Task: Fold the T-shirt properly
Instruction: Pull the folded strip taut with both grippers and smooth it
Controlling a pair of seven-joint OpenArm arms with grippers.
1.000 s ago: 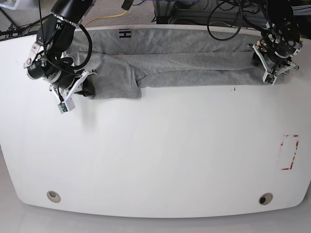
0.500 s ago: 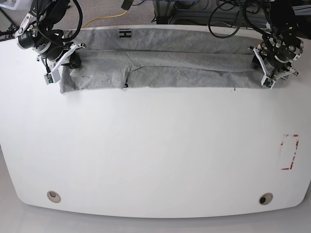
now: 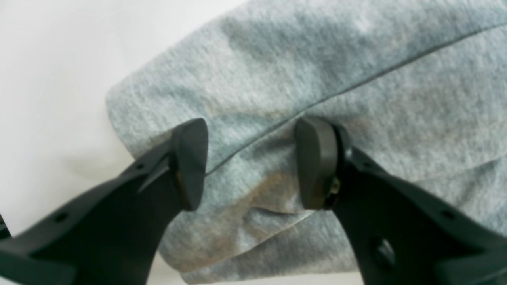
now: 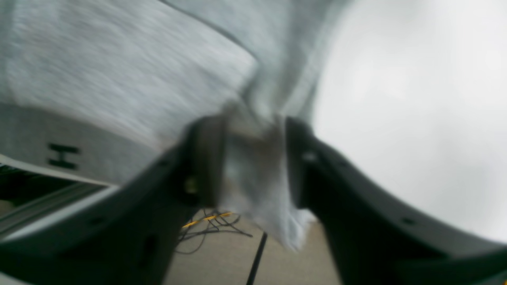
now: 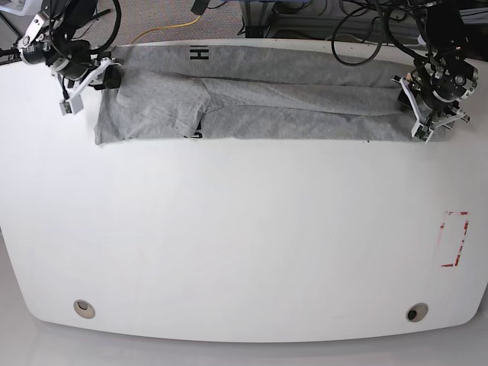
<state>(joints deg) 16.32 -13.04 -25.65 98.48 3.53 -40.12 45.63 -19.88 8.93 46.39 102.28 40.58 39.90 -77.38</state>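
The heather-grey T-shirt (image 5: 290, 107) lies stretched in a long band along the far edge of the white table (image 5: 244, 229), with a black "H" (image 5: 197, 53) near its top hem. My right gripper (image 5: 84, 84) hovers at the shirt's left end. In its blurred wrist view the gripper (image 4: 251, 158) has its jaws parted, and a flap of the T-shirt (image 4: 119, 79) hangs loose between them. My left gripper (image 5: 422, 131) is at the shirt's right end. In the left wrist view this gripper (image 3: 251, 162) is open, its fingers straddling a seam of the T-shirt (image 3: 356, 79).
A red taped rectangle (image 5: 456, 238) marks the table at the right. Two round holes (image 5: 85, 308) (image 5: 416, 312) sit near the front edge. Cables, one of them a yellow cable (image 5: 164, 30), lie on the floor beyond the far edge.
My right gripper carried the shirt's left end back and to the left, spreading the bunched cloth flat, then parted its jaws. The left gripper has barely moved.
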